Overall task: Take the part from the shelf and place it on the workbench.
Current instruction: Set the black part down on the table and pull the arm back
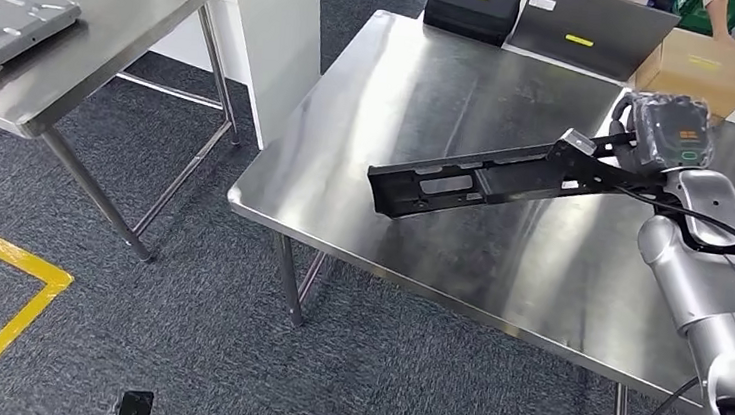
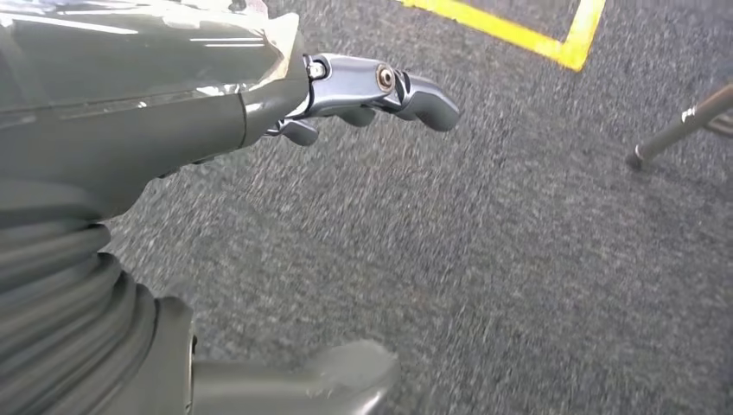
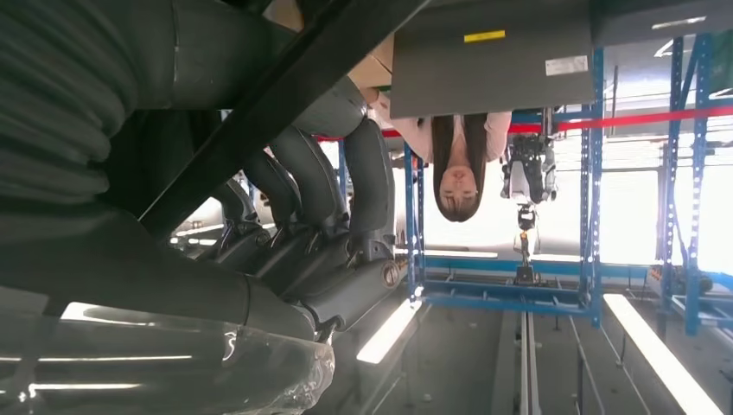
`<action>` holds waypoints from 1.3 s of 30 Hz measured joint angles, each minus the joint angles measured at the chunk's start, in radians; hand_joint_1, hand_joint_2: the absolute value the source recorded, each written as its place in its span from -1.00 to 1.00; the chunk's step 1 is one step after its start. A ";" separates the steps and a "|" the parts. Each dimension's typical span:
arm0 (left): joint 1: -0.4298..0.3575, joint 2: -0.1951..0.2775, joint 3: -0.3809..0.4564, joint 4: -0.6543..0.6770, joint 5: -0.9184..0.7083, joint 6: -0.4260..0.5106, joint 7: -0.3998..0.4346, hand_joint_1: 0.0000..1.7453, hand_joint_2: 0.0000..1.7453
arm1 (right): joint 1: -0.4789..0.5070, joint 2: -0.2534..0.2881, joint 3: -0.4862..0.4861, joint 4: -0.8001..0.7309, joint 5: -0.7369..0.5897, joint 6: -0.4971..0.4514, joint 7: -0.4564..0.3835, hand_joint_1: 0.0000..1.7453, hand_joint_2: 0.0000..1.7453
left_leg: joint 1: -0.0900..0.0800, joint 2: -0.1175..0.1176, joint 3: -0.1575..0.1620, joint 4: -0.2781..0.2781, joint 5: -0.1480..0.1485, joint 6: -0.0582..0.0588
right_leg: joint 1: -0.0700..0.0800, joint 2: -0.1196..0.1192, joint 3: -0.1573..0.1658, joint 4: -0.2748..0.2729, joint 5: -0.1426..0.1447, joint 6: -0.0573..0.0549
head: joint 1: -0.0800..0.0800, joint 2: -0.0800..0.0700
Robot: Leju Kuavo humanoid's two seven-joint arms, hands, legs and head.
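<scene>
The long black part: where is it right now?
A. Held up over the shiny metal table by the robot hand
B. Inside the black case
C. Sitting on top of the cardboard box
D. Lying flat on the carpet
A: in the head view the right robot hand grips one end of the long black part, which sticks out above the shiny metal table, apparently not yet set down.

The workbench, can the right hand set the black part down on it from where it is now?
Probably yes. The right hand holds the black part just above the workbench, and the steel beneath it looks bare.
</scene>
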 joint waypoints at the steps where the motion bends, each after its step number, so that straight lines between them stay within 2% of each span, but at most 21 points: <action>1: 0.000 0.001 0.000 0.000 0.000 0.000 0.000 -1.00 1.00 | 0.001 -0.001 0.000 0.000 0.000 0.000 0.000 0.74 1.00 | -0.001 0.003 -0.001 0.000 0.000 0.004 | 0.001 -0.002 -0.035 0.076 -0.030 -0.003 | 0.001 0.000; 3: 0.000 -0.001 0.000 0.000 0.000 0.000 0.000 -1.00 1.00 | 0.006 -0.001 0.001 0.001 0.001 0.000 0.001 0.74 1.00 | -0.005 0.008 -0.001 0.000 0.000 0.005 | 0.004 -0.002 -0.083 0.180 -0.062 0.001 | 0.002 0.000; 4: 0.000 -0.001 0.000 0.000 0.000 0.000 0.000 -1.00 1.00 | 0.008 -0.001 0.001 0.002 0.001 0.000 0.001 0.74 1.00 | -0.006 0.010 -0.001 0.001 0.000 0.005 | 0.006 -0.003 -0.080 0.174 -0.054 0.006 | 0.002 0.000; 6: 0.000 -0.002 0.000 0.000 0.001 0.000 0.000 -1.00 1.00 | 0.007 -0.001 0.001 0.002 0.002 0.000 0.002 0.74 1.00 | -0.009 0.014 0.000 0.002 0.000 0.005 | 0.006 -0.010 -0.015 0.049 -0.002 0.015 | 0.002 0.000; 8: 0.000 -0.003 0.000 0.000 0.001 0.000 0.000 -1.00 1.00 | 0.002 0.000 0.000 0.002 0.003 0.000 0.002 0.74 1.00 | -0.015 0.017 -0.001 0.004 -0.002 0.001 | 0.014 -0.022 0.052 -0.082 0.041 0.011 | 0.002 0.000; 10: 0.000 -0.003 0.000 0.000 0.001 0.001 0.000 -1.00 1.00 | 0.001 0.000 0.001 0.002 0.003 0.000 0.004 0.74 1.00 | -0.021 0.020 -0.004 0.006 -0.003 -0.005 | 0.021 -0.024 0.069 -0.121 0.053 -0.002 | 0.002 0.000; 13: 0.000 -0.002 0.000 0.000 0.002 0.001 0.000 -1.00 1.00 | 0.003 0.001 0.001 0.002 0.003 0.000 0.004 0.74 1.00 | -0.018 0.018 -0.013 0.023 -0.017 -0.016 | 0.009 -0.015 0.069 -0.122 0.060 -0.020 | 0.001 0.000; 15: 0.001 -0.002 0.000 0.000 0.002 0.001 0.000 -1.00 1.00 | 0.003 0.003 0.001 0.002 0.003 -0.001 0.004 0.74 1.00 | -0.012 0.010 -0.052 0.110 -0.072 -0.028 | 0.003 -0.012 0.071 -0.123 0.062 -0.032 | -0.001 0.000; 17: 0.001 -0.002 0.000 0.000 0.003 0.002 0.000 -1.00 1.00 | 0.005 0.006 0.002 0.002 0.004 -0.001 0.004 0.74 1.00 | -0.008 0.006 -0.114 0.246 -0.134 -0.038 | 0.003 -0.008 0.071 -0.123 0.062 -0.037 | -0.003 0.000; 19: 0.002 -0.002 0.000 0.000 0.006 0.002 -0.001 -1.00 1.00 | 0.008 0.007 0.002 0.002 0.006 0.000 0.005 0.74 1.00 | -0.002 0.005 -0.139 0.293 -0.135 -0.043 | 0.002 -0.002 0.071 -0.122 0.062 -0.036 | -0.003 0.000; 21: 0.002 -0.002 0.000 0.000 0.008 0.004 -0.002 -1.00 1.00 | 0.009 0.008 0.002 0.002 0.006 0.000 0.006 0.74 1.00 | 0.004 0.005 -0.103 0.211 -0.078 -0.045 | 0.000 0.006 0.071 -0.120 0.061 -0.036 | -0.003 0.000; 23: 0.002 -0.001 0.000 0.000 0.009 0.005 -0.005 -1.00 1.00 | 0.007 0.009 0.002 0.002 0.004 0.002 0.008 0.74 1.00 | 0.009 -0.007 -0.043 0.087 -0.027 -0.044 | 0.004 0.013 0.067 -0.117 0.059 -0.031 | -0.002 0.000; 25: 0.003 -0.002 0.000 0.000 0.009 0.008 -0.010 -1.00 1.00 | 0.005 0.007 0.000 0.003 0.002 0.007 0.011 0.74 1.00 | 0.007 -0.017 -0.016 0.026 -0.012 -0.040 | 0.010 0.020 0.062 -0.116 0.060 -0.021 | -0.001 0.000; 28: 0.003 -0.004 0.000 0.000 0.011 0.016 -0.027 -1.00 1.00 | 0.004 -0.001 -0.004 0.010 0.001 0.008 0.016 0.74 1.00 | -0.002 -0.010 -0.014 0.014 -0.003 -0.016 | 0.009 0.018 0.051 -0.111 0.056 -0.003 | -0.001 0.000; 29: 0.003 -0.004 0.000 0.000 0.014 0.019 -0.038 -1.00 1.00 | 0.003 -0.005 -0.006 0.013 0.001 0.008 0.016 0.74 1.00 | -0.002 -0.007 -0.012 0.009 0.001 -0.006 | 0.008 0.012 0.037 -0.084 0.041 -0.001 | 0.001 0.000; 31: 0.003 -0.004 0.001 -0.001 0.020 0.029 -0.067 -1.00 1.00 | 0.002 -0.011 -0.008 0.021 0.000 0.008 0.016 0.74 1.00 | -0.003 -0.002 -0.012 0.004 0.005 0.006 | 0.006 0.001 -0.018 0.031 -0.011 -0.005 | 0.004 0.000; 33: 0.004 -0.007 0.001 -0.002 0.019 0.050 -0.088 -1.00 1.00 | 0.005 -0.015 -0.009 0.029 0.000 0.008 0.015 0.74 1.00 | -0.004 0.002 -0.013 0.005 0.005 0.009 | 0.007 -0.001 -0.076 0.155 -0.052 -0.003 | 0.005 0.000; 34: 0.004 -0.010 0.001 -0.002 0.018 0.062 -0.093 -1.00 1.00 | 0.008 -0.017 -0.009 0.033 0.000 0.008 0.015 0.74 1.00 | -0.005 0.004 -0.013 0.005 0.005 0.009 | 0.008 -0.001 -0.085 0.176 -0.054 0.002 | 0.005 0.000; 35: 0.004 -0.012 0.001 -0.004 0.016 0.071 -0.094 -1.00 1.00 | 0.009 -0.018 -0.009 0.037 0.000 0.008 0.015 0.74 1.00 | -0.006 0.006 -0.012 0.006 0.005 0.009 | 0.009 -0.002 -0.072 0.150 -0.039 0.009 | 0.005 0.000; 37: 0.004 -0.014 0.001 -0.008 0.014 0.079 -0.095 -1.00 1.00 | 0.007 -0.021 -0.011 0.040 0.000 0.007 0.014 0.74 1.00 | -0.007 0.010 -0.012 0.007 0.005 0.008 | 0.008 -0.014 0.000 0.011 0.013 0.020 | 0.005 0.000; 39: 0.004 -0.016 0.000 -0.011 0.014 0.082 -0.095 -1.00 1.00 | 0.000 -0.021 -0.014 0.042 0.001 0.007 0.012 0.74 1.00 | -0.013 0.014 -0.013 0.009 0.004 0.003 | 0.016 -0.024 0.057 -0.100 0.048 0.013 | 0.005 0.000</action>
